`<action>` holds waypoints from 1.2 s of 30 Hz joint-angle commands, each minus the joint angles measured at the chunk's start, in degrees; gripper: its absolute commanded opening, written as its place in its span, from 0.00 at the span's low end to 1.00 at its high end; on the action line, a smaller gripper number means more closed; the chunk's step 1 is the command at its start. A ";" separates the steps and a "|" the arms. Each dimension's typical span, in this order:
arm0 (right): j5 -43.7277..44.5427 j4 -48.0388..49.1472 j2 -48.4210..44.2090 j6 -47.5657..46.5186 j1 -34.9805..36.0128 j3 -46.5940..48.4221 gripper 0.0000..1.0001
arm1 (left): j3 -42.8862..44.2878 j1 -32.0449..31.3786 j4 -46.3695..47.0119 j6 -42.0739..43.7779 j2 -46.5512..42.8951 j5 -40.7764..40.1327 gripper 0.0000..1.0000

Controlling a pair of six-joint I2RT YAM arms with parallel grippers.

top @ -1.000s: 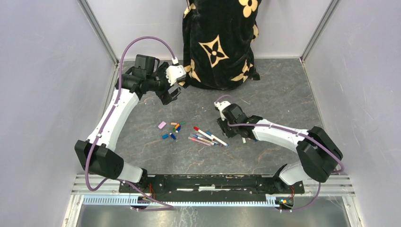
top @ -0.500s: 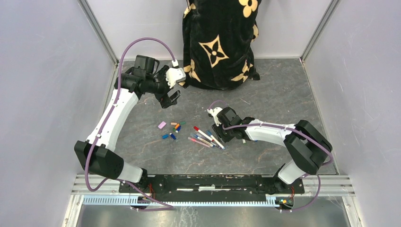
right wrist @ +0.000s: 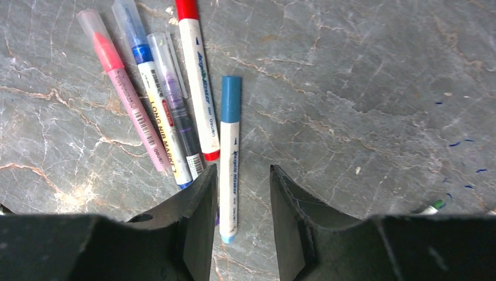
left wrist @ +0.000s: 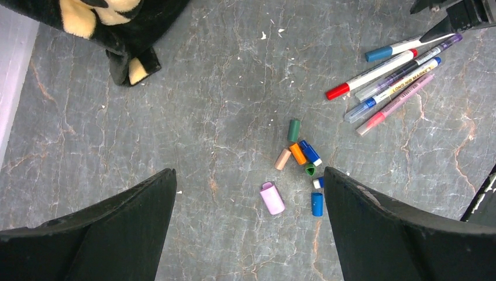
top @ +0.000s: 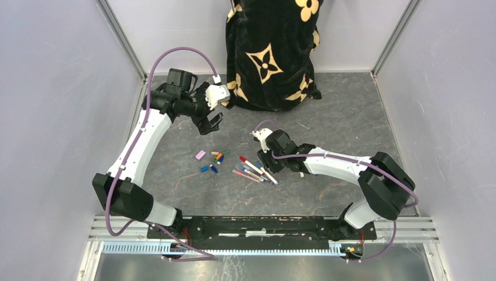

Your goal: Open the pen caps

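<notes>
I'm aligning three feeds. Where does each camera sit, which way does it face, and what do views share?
Top external: fixed high behind the bases, looking down at the table; left arm and right arm show whole.
Left wrist: high over the table, facing down at the pen caps; its wide-open jaws frame the bottom.
Right wrist: low, facing down at the pens; its jaws straddle a blue-capped pen.
Shared: all three show the pens; top and left wrist, also the pen caps.

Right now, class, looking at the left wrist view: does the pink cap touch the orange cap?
No: the pink cap lies alone, a clear gap away from the orange cap, which sits in the cluster above it.
</notes>
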 commanded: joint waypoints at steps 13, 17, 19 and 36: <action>-1.37 2.13 4.44 -0.11 0.35 -3.96 0.41 | 2.54 0.19 -1.34 2.33 0.23 0.87 1.00; 0.99 2.54 3.74 -0.05 0.40 -5.64 0.32 | 2.46 0.19 -1.64 2.80 0.27 0.76 1.00; 1.55 2.56 3.74 -0.19 0.24 -5.72 0.23 | 2.44 0.20 -1.96 2.99 0.24 1.40 1.00; -36.58 -12.78 6.70 -6.93 -7.20 15.13 0.00 | -19.64 -6.81 -1.89 28.51 -4.20 17.32 1.00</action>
